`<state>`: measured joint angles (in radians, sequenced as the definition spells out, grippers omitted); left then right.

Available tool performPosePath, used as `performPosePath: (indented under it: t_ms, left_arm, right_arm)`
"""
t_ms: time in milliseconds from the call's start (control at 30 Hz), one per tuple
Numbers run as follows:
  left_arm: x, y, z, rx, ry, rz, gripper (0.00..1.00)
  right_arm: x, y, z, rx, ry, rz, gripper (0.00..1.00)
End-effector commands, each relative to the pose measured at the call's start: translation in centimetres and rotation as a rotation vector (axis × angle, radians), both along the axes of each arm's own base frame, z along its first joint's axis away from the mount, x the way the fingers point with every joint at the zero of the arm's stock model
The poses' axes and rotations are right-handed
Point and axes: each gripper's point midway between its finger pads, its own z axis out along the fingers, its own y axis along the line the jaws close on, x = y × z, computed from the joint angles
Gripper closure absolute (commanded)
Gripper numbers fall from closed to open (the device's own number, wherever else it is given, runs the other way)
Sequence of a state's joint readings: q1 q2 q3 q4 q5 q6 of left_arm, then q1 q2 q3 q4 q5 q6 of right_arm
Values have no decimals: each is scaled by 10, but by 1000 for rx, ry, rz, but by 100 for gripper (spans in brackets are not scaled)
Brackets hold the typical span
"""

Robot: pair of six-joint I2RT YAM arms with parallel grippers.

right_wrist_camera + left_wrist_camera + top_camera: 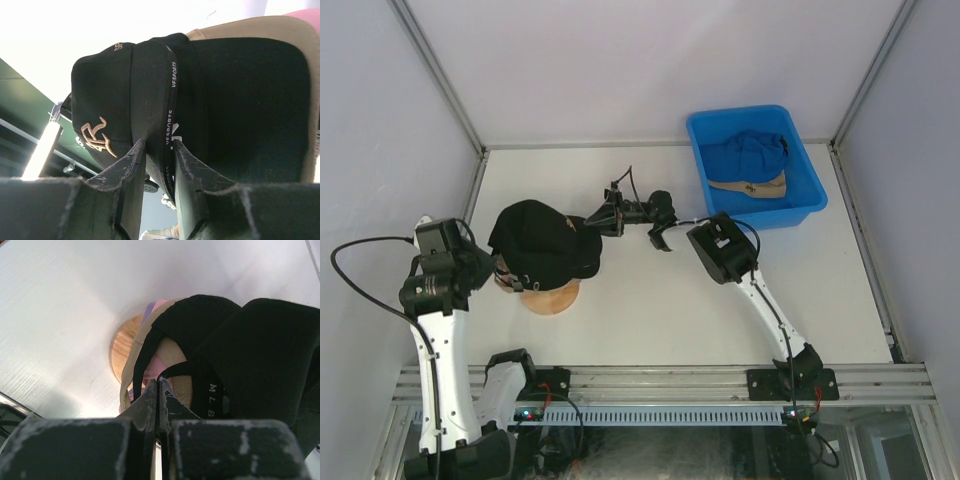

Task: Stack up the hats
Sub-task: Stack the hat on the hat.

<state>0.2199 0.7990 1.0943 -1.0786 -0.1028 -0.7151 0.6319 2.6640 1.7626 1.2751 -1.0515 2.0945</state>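
A black hat (545, 245) tops the hats stacked on a round wooden stand (552, 296). Under it show a tan hat (131, 375), a pink one (160, 304) and a lavender edge (148, 311). My right gripper (592, 222) is at the black hat's brim. In the right wrist view its jaws (159, 145) stand apart with the brim's edge (170, 100) between them. My left gripper (158, 382) is shut on the black hat's back strap. In the bin lie a blue hat (748, 155) and a tan hat (750, 187).
A blue plastic bin (705, 135) stands at the back right of the white table. The wooden stand (125, 342) rests on the table left of centre. Metal frame posts and grey walls close in the table on three sides.
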Motion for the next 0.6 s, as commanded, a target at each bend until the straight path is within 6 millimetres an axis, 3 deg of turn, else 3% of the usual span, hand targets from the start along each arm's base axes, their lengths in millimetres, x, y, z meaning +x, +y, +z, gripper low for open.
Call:
performPosePath:
  t_ms: [0, 200, 567]
  left_arm:
    - [4, 1, -1, 19, -8, -10, 100]
    - [2, 1, 0, 22, -6, -8, 100]
    - [-16, 1, -8, 28, 39, 3, 100]
  right_arm:
    - [-6, 6, 43, 36, 53, 45, 78]
    - [-6, 1, 28, 22, 84, 38, 100]
    - [-7, -9, -23, -82, 119, 14, 100]
